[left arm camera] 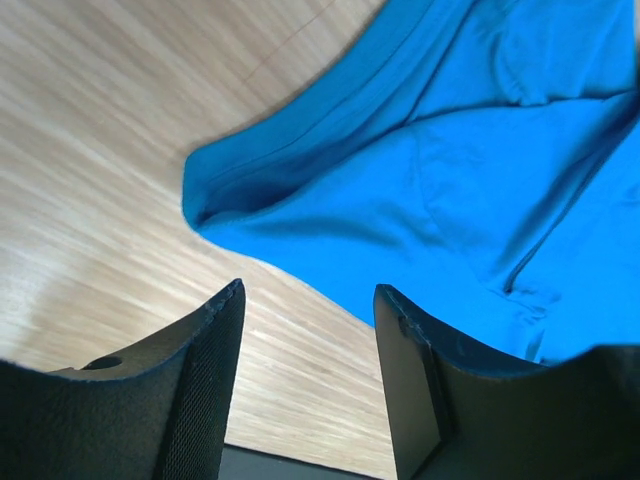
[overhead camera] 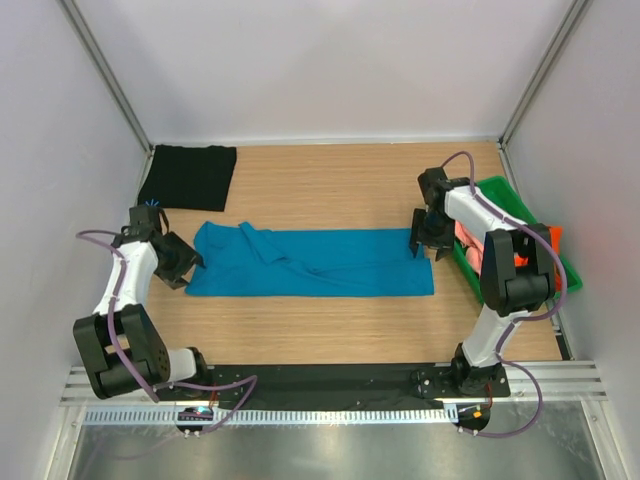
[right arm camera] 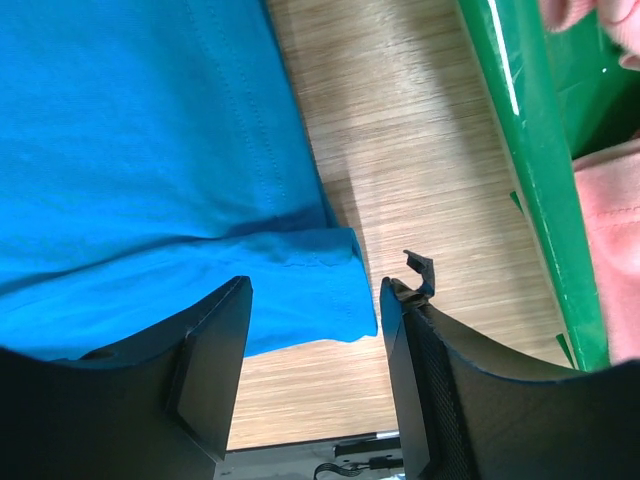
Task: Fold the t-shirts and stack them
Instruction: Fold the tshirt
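**A:** What's the setting?

**B:** A pale wooden table (overhead camera: 330, 330) closed in by white walls (overhead camera: 320, 60) on three sides. A black strip (overhead camera: 330, 378) runs along its near edge.

**A:** And the shirts?

**B:** The teal-blue t-shirt (overhead camera: 320, 262) lies mid-table as a flat band. Its long axis runs left to right, and one end points at each arm. The black t-shirt (overhead camera: 190, 177) sits folded in the far left corner.

**A:** Do the wrist cameras add anything?

**B:** Yes. From above, the right arm covers much of the green tray (overhead camera: 497, 188), and only a bit of the orange t-shirt (overhead camera: 553, 240) shows. The right wrist view picks out the pink t-shirt (right arm camera: 615, 240) inside the tray and the teal shirt's stitched corner beside it. The left wrist view shows the teal shirt's left edge rolled over on the wood.

**A:** The hands?

**B:** The left gripper (overhead camera: 190, 262) is at the shirt's left end, with its jaws spread and only bare wood between them. The right gripper (overhead camera: 425, 248) is over the right-hand corner, also spread and pinching nothing.
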Robot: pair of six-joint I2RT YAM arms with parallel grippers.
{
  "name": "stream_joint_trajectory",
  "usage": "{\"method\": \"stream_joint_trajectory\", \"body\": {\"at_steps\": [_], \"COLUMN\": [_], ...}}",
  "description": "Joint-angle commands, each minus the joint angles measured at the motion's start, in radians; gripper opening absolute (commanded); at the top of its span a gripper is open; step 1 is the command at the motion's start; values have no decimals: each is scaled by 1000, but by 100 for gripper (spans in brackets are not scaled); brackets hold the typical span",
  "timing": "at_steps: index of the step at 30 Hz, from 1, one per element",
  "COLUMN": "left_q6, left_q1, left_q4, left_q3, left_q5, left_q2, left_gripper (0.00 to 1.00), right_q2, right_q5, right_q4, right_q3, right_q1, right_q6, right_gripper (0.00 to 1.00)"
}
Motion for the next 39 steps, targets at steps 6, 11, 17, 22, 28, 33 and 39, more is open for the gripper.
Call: {"method": "stream_joint_trajectory", "body": {"at_steps": [6,11,17,22,28,33,39], "left_q6": [-13,-39,-67,-77,-82,-87,-76], "left_q1": [12,23,25,26,25,28,37], "left_q4": [-51,-48,-39,-17,9,23,40], "left_q3": [-35,-47,-52,-63,-73,-76,-79], "left_q5": [-74,-116,-141,-129,-140,-138,-140], "left_q2": [3,21,78,136,169,173,175], "left_gripper": [53,53,55,54,47,37,22], "right_q2": [-9,-11,-8,0,18,38,61], "right_q5": [28,33,36,36,46,39,23], "right_q4": [3,-1,3,1,-1,12,29], "right_q3": [-6,-10,-23,-17,-5,-5,6], "right_q1": [0,0,0,-1,-1,0,-1], "right_q6": [-31,-39,-53,-63,-85,-85,-82], "right_gripper": [59,59,59,59,58,58,58]}}
